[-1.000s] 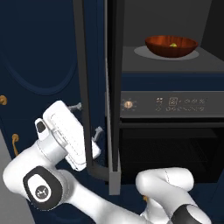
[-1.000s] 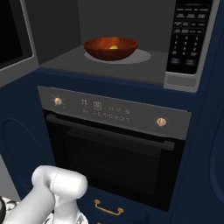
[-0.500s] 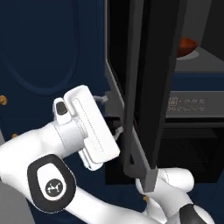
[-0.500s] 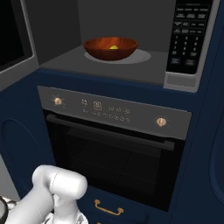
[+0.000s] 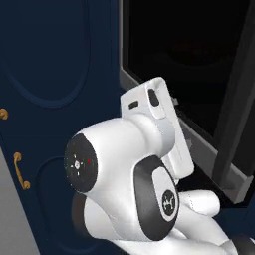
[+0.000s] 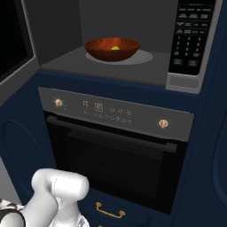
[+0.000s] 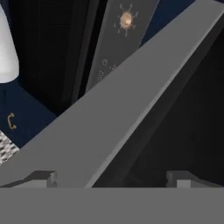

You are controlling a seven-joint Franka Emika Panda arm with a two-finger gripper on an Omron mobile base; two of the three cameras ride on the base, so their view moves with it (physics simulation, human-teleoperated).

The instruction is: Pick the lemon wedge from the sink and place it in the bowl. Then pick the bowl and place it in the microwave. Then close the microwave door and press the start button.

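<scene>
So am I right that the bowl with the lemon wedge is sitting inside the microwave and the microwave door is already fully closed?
Not quite: the bowl with the lemon wedge does sit inside the microwave, but the microwave door is not closed. The right base view shows the cavity open to the camera, with the door angled out at the left. In the hand view the gripper is right at the door's grey frame.

We see the bowl (image 6: 112, 48) resting inside the microwave (image 6: 62, 57) on its grey floor, the lemon wedge (image 6: 115, 48) lying in it. The keypad (image 6: 190, 35) stands to the right. Below sits the oven (image 6: 115, 155), a brass knob (image 6: 163, 123) at its right.
</scene>
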